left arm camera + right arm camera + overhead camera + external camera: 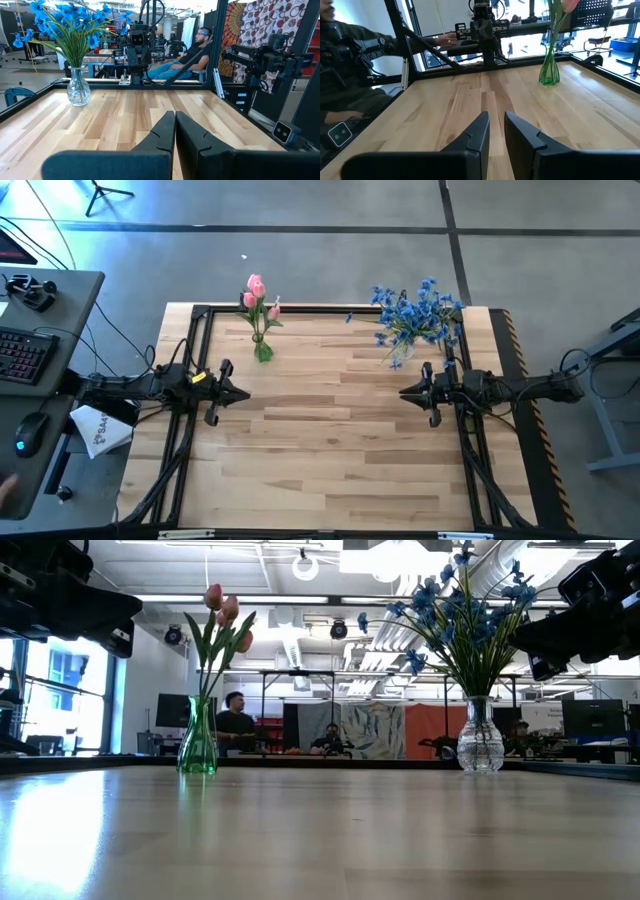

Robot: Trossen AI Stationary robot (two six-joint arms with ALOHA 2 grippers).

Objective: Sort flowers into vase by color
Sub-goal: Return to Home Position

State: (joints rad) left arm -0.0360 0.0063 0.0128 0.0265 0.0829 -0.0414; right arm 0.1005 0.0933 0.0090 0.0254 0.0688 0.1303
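Pink tulip-like flowers stand stems-down in a green glass vase near the table's far edge, left of centre. Blue-blossomed flowers stand in a clear glass vase at the far right. My left gripper hovers shut over the table's left side, pointing right and holding nothing. My right gripper hovers over the right side, pointing left. A narrow gap shows between its fingertips, and it is empty.
A black frame rail runs along the table's far edge and sides. A desk with keyboard and mouse stands left of the table. Bare wood lies between the arms and toward the near edge. People sit beyond the table.
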